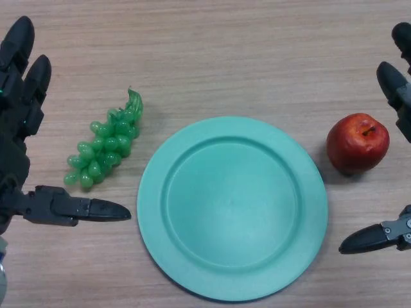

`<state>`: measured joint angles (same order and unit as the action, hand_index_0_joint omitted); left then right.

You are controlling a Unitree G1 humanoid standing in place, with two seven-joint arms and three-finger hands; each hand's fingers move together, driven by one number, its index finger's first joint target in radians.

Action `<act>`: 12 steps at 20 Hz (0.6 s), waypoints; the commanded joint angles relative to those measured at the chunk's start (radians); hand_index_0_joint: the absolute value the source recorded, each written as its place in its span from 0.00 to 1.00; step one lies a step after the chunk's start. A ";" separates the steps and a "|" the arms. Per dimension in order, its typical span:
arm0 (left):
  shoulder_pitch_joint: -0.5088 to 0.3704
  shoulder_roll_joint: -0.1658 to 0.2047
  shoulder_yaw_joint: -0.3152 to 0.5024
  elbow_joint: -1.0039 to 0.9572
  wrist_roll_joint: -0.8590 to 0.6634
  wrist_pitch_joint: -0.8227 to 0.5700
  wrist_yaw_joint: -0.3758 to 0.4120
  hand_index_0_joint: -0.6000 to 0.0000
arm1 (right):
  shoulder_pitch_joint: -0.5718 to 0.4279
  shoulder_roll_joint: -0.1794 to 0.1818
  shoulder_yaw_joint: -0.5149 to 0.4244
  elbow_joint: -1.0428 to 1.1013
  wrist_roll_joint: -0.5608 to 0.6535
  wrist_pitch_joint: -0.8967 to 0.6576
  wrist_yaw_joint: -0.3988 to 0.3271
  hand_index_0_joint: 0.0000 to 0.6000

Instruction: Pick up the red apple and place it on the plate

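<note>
wood-grain table (225, 58) fills our head view. we see a teal plate (232, 208) at centre, bare. our red apple (357, 143) sits upright on the table at the plate's 2 o'clock, just beside its rim. green grapes (106, 149) lie at 10 o'clock. left hand (19, 147) and right hand (398, 96) flank them, fingers spread, holding nothing.
</note>
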<state>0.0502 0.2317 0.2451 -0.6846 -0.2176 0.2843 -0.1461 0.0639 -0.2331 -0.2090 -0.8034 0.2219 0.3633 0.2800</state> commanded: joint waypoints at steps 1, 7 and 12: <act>-0.023 0.033 0.063 -0.036 -0.012 -0.092 -0.001 1.00 | -0.018 -0.025 -0.055 -0.057 0.108 -0.120 -0.024 0.00; -0.040 0.043 0.055 -0.004 -0.024 -0.112 0.028 1.00 | -0.058 -0.044 -0.046 -0.011 0.114 -0.108 -0.032 0.00; -0.018 0.031 0.041 -0.012 -0.010 -0.127 0.013 1.00 | -0.202 -0.125 -0.066 0.133 0.175 -0.069 -0.046 0.00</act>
<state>0.0488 0.2396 0.2413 -0.6415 -0.2180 0.2902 -0.1420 -0.1185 -0.3284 -0.2247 -0.6074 0.3622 0.4106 0.2452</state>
